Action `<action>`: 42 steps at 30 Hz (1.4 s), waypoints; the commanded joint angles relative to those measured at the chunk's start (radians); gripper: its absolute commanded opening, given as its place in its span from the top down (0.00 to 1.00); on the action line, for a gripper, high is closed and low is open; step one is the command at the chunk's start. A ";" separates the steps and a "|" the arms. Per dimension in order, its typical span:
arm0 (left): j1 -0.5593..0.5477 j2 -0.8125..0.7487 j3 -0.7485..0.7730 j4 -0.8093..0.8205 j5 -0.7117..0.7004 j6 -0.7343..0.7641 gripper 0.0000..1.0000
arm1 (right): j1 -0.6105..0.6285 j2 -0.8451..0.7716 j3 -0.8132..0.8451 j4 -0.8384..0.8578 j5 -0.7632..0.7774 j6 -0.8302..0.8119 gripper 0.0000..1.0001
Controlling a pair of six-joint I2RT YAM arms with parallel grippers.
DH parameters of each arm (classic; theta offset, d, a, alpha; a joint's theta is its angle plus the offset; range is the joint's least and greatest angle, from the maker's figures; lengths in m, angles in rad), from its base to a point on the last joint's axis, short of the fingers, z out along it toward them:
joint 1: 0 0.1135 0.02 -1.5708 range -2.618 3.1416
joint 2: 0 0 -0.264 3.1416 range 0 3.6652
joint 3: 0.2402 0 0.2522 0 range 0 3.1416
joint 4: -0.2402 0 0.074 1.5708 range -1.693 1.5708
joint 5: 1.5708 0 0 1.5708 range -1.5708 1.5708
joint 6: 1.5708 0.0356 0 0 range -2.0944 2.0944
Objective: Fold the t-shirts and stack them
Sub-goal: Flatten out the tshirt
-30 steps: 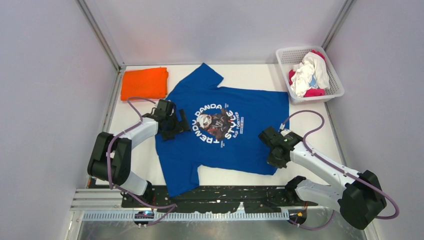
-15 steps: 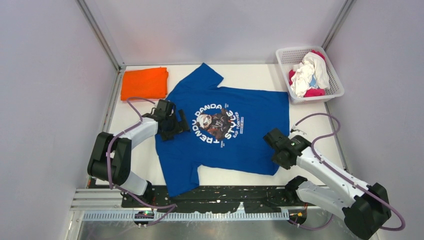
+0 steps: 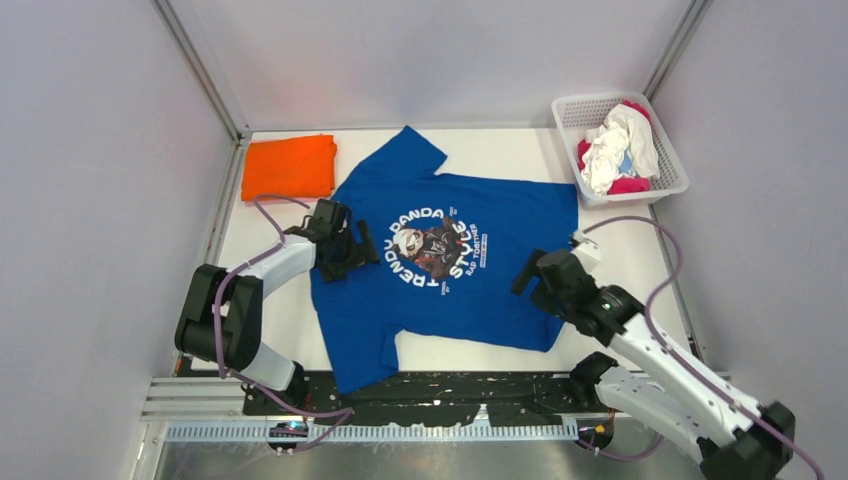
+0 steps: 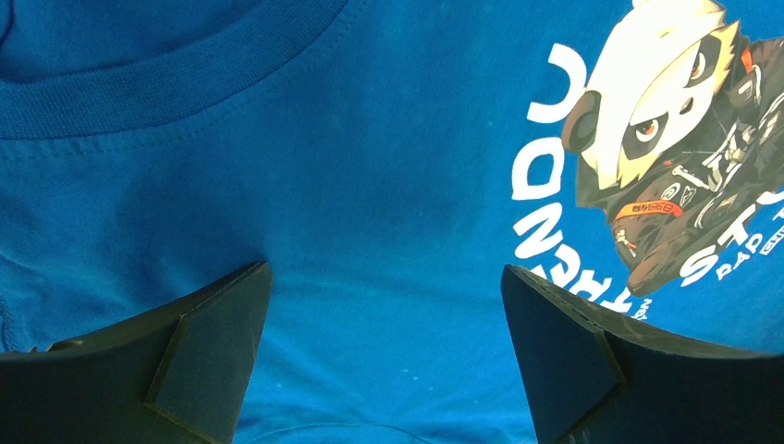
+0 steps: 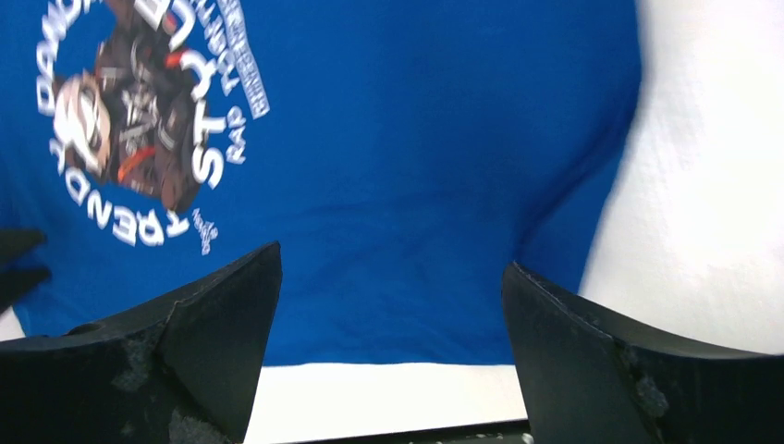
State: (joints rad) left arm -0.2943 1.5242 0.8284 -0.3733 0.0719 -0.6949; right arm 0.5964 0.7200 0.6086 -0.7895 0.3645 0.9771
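Note:
A royal blue t-shirt with a round white-lettered panda print lies spread flat on the white table. My left gripper stands open low over its chest, just below the collar, jaws wide with only blue cloth between them. My right gripper hovers open over the shirt's lower right part, holding nothing; in the right wrist view the hem and bare table show between its fingers. An orange t-shirt lies folded at the back left.
A white lattice basket at the back right holds crumpled white and magenta shirts. Grey walls close in both sides and the back. The black mounting rail runs along the near edge.
My right gripper went from shut to open, let go of the shirt's lower right edge and swung up and inward over the shirt. The left arm has not moved.

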 commanded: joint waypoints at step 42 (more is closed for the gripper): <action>0.004 0.176 0.373 -0.169 0.022 0.094 0.00 | -0.416 0.852 0.413 0.420 -0.176 -0.395 0.05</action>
State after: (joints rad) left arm -0.2943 1.6302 1.1625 -0.5003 0.0635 -0.6186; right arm 0.2321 1.3872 0.8776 -0.4648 0.3267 0.6788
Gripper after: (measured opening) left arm 0.995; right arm 0.955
